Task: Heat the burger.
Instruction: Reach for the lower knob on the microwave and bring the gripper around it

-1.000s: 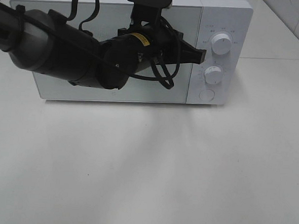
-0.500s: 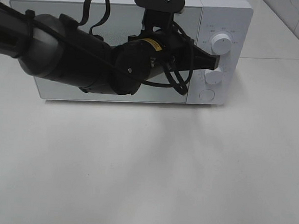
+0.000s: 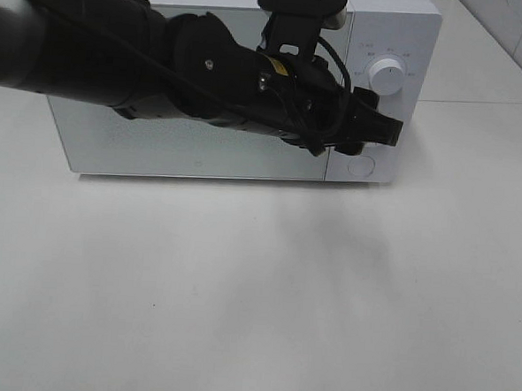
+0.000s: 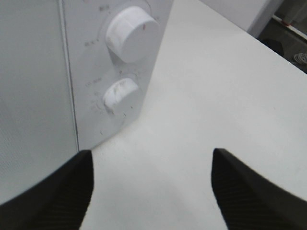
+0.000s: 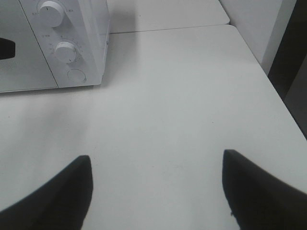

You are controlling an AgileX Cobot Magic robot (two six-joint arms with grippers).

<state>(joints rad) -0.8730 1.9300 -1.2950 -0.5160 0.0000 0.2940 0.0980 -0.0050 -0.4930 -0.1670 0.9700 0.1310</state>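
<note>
I assess this as a robot test bench staged as a kitchen corner, not a working home kitchen. Evidence: a white microwave (image 3: 202, 152) with rotary dials (image 4: 133, 33) stands at the far side of a plain pale desk (image 3: 237, 292). A black robot arm (image 3: 119, 54) with its left hand (image 3: 382, 135) reaches across the oven front. Pale tiling (image 3: 519, 30) shows at the far right.

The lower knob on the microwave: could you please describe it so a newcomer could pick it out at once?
Start at the white microwave; the control panel is at its right end. The lower knob is the middle of three round controls, smaller than the upper knob and raised, unlike the flat round button below it.
</note>
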